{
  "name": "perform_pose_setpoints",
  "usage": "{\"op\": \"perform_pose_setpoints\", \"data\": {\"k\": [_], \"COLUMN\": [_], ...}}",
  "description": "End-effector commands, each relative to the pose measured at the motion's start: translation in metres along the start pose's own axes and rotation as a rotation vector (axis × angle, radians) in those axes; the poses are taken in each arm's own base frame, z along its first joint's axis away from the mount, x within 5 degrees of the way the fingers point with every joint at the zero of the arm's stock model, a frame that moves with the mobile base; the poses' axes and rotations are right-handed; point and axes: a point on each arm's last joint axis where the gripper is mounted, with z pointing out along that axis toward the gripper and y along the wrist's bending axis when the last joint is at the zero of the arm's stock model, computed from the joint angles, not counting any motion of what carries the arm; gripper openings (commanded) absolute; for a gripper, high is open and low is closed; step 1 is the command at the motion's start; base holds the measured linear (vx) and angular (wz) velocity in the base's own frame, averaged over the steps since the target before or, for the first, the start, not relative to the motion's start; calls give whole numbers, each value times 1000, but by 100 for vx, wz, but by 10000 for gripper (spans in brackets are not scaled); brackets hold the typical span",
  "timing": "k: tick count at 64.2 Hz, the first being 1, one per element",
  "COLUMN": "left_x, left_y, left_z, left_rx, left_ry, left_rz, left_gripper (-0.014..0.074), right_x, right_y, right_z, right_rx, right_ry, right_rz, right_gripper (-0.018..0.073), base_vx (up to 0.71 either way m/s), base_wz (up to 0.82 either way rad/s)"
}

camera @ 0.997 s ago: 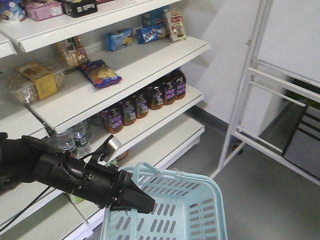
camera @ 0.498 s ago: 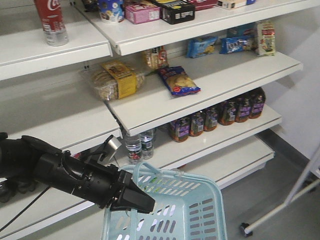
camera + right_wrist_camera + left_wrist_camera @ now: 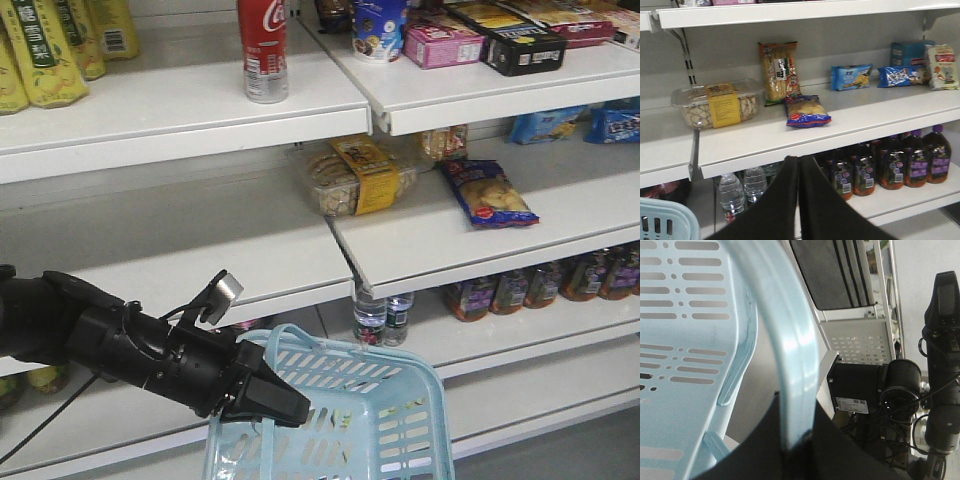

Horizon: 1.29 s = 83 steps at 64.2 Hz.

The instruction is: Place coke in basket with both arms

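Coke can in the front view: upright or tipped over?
Upright. The coke stands on its silver base on the upper shelf, with its script running vertically. The frame cuts off its top.

Left arm: matte black all over, made of chunky rounded segments, thickest farthest behind the silver plate. The plate is small and squarish and sits on a short black stalk on top of the wrist. Just behind the plate, a thin black cable loops over the housing. Further behind and below it runs a long thin black cord. Ahead of the plate, the left gripper is a black wedge tapering to a blunt tip. Right gripper: two smooth black fingers, broad-based and narrowing, with a thin seam between
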Motion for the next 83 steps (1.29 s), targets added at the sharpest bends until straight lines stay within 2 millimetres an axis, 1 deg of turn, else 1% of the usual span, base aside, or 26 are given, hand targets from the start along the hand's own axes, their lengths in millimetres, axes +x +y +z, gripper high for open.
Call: {"op": "perform_pose_setpoints", "data": {"k": [1, 46, 83], "left_x": [-3, -3, -3], "left_y": [-29, -29, -29], "left_z": [-8, -8, -8], "left_rx": [119, 119, 119], "left_ry": [-24, -24, -24], "left_rz": [57, 57, 57], "left_gripper": [-6, -6, -6], "right_x": [-4, -4, -4], "right_y": [0, 0, 0], "right_z": [-1, -1, -1], "right_rx": [2, 2, 2], "right_ry": [-84, -84, -84], "right_rz": [-11, -11, -11], "right_gripper": [-9, -9, -9], "base_vx": [10, 8, 4], "base_wz": [38, 34, 9]}}
